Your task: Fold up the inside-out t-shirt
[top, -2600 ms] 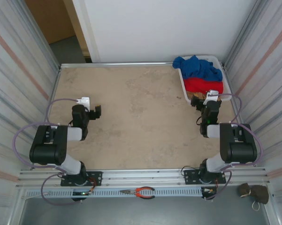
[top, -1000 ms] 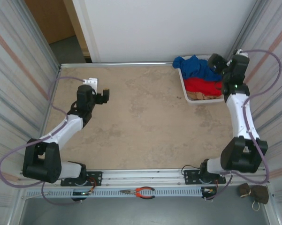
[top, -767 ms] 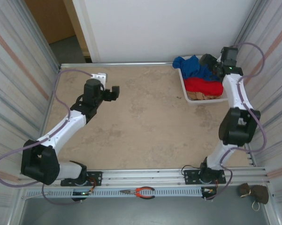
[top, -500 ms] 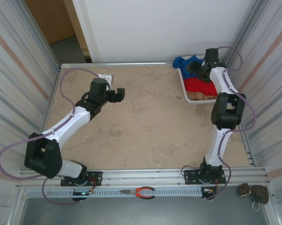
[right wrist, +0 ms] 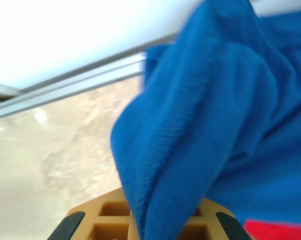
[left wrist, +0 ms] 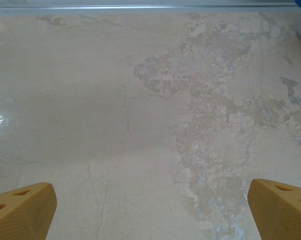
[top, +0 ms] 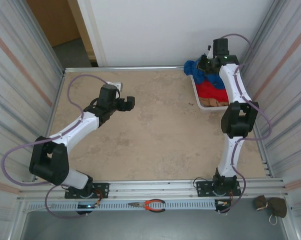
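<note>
The royal-blue t-shirt (top: 200,70) lies bunched at the far end of a white bin (top: 198,99) in the table's back right corner. My right gripper (top: 205,64) reaches down onto it and is shut on a fold of the blue cloth (right wrist: 200,130), which rises between the tan fingers (right wrist: 115,217) in the right wrist view. Over the left half of the table my left gripper (top: 130,102) hangs open, its two tan fingertips (left wrist: 20,210) far apart with bare tabletop between them.
A red garment (top: 210,89) and a tan cloth (top: 213,102) lie in the same bin, nearer than the blue shirt. A metal rail (top: 125,68) edges the table's far side. Corrugated walls close both sides. Red-handled pliers (top: 149,204) rest on the front ledge.
The right arm swung up and reached over the bin, then its gripper closed on the blue shirt. The left arm stretched forward and right across the table, staying open.
</note>
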Controlling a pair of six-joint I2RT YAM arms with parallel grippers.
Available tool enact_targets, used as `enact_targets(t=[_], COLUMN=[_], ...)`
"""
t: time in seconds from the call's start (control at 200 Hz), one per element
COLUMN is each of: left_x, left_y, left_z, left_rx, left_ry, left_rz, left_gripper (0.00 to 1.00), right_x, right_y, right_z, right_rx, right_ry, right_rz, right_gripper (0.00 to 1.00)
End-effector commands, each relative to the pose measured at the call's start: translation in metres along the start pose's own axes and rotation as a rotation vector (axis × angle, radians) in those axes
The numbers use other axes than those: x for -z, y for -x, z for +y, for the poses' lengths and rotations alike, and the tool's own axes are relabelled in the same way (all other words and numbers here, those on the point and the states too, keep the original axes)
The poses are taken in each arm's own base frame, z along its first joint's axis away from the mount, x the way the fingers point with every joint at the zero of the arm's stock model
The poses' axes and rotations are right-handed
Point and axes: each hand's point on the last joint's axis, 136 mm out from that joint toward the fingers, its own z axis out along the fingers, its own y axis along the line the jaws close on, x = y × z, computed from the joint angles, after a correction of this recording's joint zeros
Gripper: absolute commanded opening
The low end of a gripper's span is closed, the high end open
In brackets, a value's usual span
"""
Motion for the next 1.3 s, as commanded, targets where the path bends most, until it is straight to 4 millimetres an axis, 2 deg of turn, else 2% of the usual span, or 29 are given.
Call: enact_targets(t=[0.0,0.115,0.2,0.276,0.366,0.481,0.516,0.536,0.571,0.601,0.641,0.676,0.777,0.967,1.127,1.293], left_x=[0.018,0.031,0.042,0.052,0.059,0.063,0.062,0.061,0.06,0.058,0.056,0.053,0.048,0.037,0.014,-0.011], left_y=[0.026,0.037,0.044,0.05,0.051,0.045,0.041,0.039,0.034,0.03,0.024,0.019,0.004,-0.013,-0.039,-0.067], left_z=[-0.003,0.005,0.014,0.021,0.03,0.039,0.041,0.041,0.043,0.045,0.048,0.051,0.059,0.059,0.048,0.026], left_rx=[0.036,0.057,0.086,0.105,0.127,0.151,0.158,0.16,0.168,0.172,0.18,0.188,0.216,0.216,0.22,0.165], left_ry=[-0.005,0.009,0.021,0.029,0.037,0.054,0.059,0.061,0.066,0.071,0.081,0.09,0.11,0.099,0.056,0.012], left_rz=[-0.06,-0.085,-0.11,-0.137,-0.147,-0.134,-0.124,-0.119,-0.106,-0.095,-0.077,-0.06,-0.004,0.054,0.178,0.299], left_gripper=[0.99,0.99,0.99,0.99,0.99,0.99,0.99,0.99,0.99,0.99,0.99,0.99,0.99,0.99,0.99,0.97], right_x=[0.104,0.162,0.189,0.2,0.187,0.143,0.12,0.111,0.093,0.077,0.059,0.045,0.027,0.024,0.02,0.02], right_y=[0.015,0.005,-0.008,-0.023,-0.043,-0.07,-0.084,-0.089,-0.097,-0.103,-0.11,-0.117,-0.141,-0.207,-0.272,-0.32], right_z=[0.115,0.177,0.212,0.232,0.242,0.228,0.216,0.21,0.2,0.188,0.171,0.157,0.123,0.087,0.074,0.06], right_rx=[0.184,0.246,0.26,0.261,0.255,0.215,0.2,0.194,0.187,0.177,0.167,0.152,0.118,0.094,0.05,-0.02], right_ry=[0.249,0.394,0.5,0.557,0.575,0.531,0.494,0.475,0.446,0.411,0.363,0.326,0.252,0.14,0.068,-0.006], right_rz=[-0.147,-0.202,-0.21,-0.193,-0.156,-0.088,-0.05,-0.039,-0.019,0.003,0.035,0.067,0.133,0.245,0.332,0.393], right_gripper=[0.0,0.0,0.0,0.0,0.0,0.0,0.0,0.08,0.38,0.54,0.69,0.74,0.76,0.76,0.78,0.8])
